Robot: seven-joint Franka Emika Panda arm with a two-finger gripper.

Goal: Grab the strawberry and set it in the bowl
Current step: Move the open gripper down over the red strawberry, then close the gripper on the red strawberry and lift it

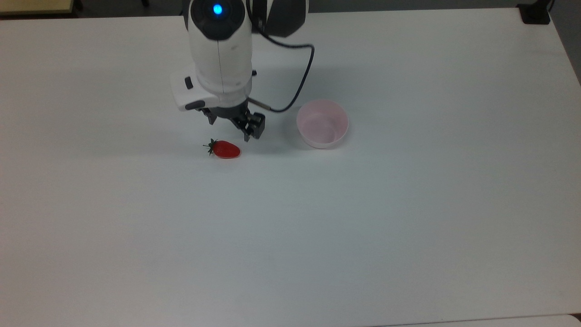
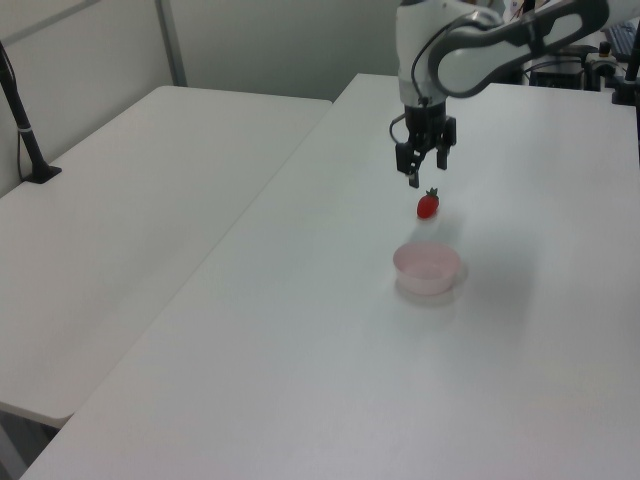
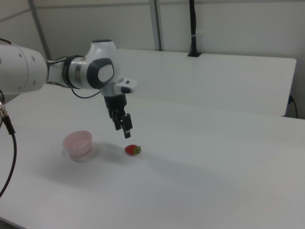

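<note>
Strawberry first: the small shiny red toy strawberry (image 1: pixel 225 149) lies on its side on the white table (image 1: pixel 408 218), apart from the round pale pink plastic bowl (image 1: pixel 322 123). In the top view its long way runs across, green leaves to the top view's left, tip toward the bowl. The black gripper (image 1: pixel 230 127) hangs just above it, not touching, likely to come down for a grab. Its fingers look apart and hold nothing.

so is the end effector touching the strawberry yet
Apart. In the right view the end effector hangs above the strawberry, with bare table visible between its tips and the fruit.
</note>
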